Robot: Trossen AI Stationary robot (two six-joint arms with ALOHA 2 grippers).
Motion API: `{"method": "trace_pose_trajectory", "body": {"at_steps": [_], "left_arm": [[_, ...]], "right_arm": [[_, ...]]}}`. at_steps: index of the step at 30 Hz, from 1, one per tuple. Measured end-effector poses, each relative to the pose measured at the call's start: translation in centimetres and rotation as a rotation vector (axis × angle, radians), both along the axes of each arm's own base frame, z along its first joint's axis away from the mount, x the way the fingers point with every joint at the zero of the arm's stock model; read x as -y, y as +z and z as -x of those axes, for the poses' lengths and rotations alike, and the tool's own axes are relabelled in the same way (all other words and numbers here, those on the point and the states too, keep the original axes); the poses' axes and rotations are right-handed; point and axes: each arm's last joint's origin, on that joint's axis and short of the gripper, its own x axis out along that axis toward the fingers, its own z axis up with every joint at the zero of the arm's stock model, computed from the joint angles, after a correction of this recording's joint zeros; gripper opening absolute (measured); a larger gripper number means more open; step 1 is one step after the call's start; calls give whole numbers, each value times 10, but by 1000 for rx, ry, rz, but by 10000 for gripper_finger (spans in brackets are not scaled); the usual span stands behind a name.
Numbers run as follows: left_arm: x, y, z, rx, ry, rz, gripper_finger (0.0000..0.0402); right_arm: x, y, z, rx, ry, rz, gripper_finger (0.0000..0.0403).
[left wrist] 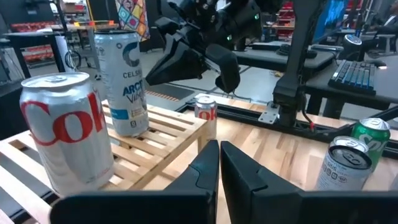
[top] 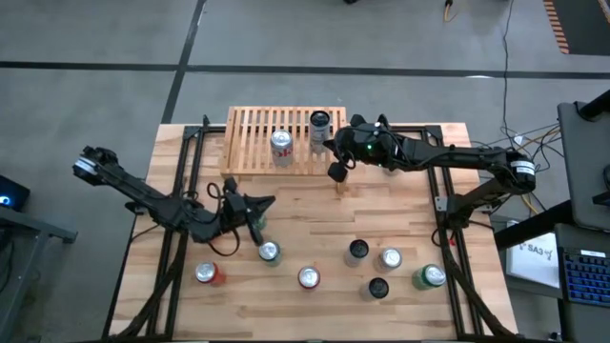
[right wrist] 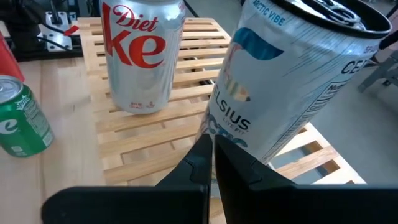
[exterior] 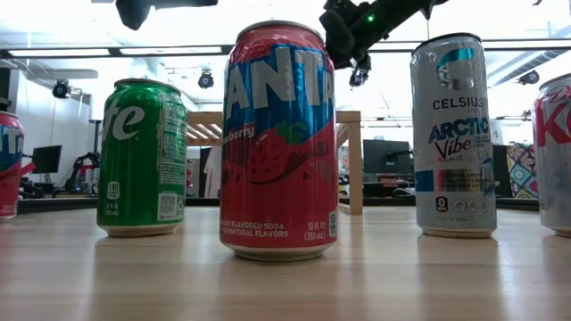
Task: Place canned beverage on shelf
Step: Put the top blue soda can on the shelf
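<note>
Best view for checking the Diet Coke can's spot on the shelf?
High view: the Diet Coke can stands upright on the shelf, left of the Celsius can. Both wrist views show it close, but the right one crops it. Low view doesn't clearly show it.

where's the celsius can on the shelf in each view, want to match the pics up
High view: Celsius can at the shelf's right end, beside the Diet Coke can.
Low view: not identifiable; the Celsius there stands on the table.
Left wrist view: upright on the slats, behind the Coke.
Right wrist view: large, tilted, close up.
Shared landmark: the Diet Coke can.
</note>
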Motion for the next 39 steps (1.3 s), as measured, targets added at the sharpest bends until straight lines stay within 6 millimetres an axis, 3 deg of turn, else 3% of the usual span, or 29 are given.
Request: {"method": "trace_pose_trajectory", "body": {"at_steps": [13,39], "left_arm": [[8,-8,-14,-17,-3,26,0],[7,-6,-12,-10,-4,27,0]], "right_arm": [[0,-1,-1,-13,11,21,9],[1,-4,-4,-25,21,36,9]]}}
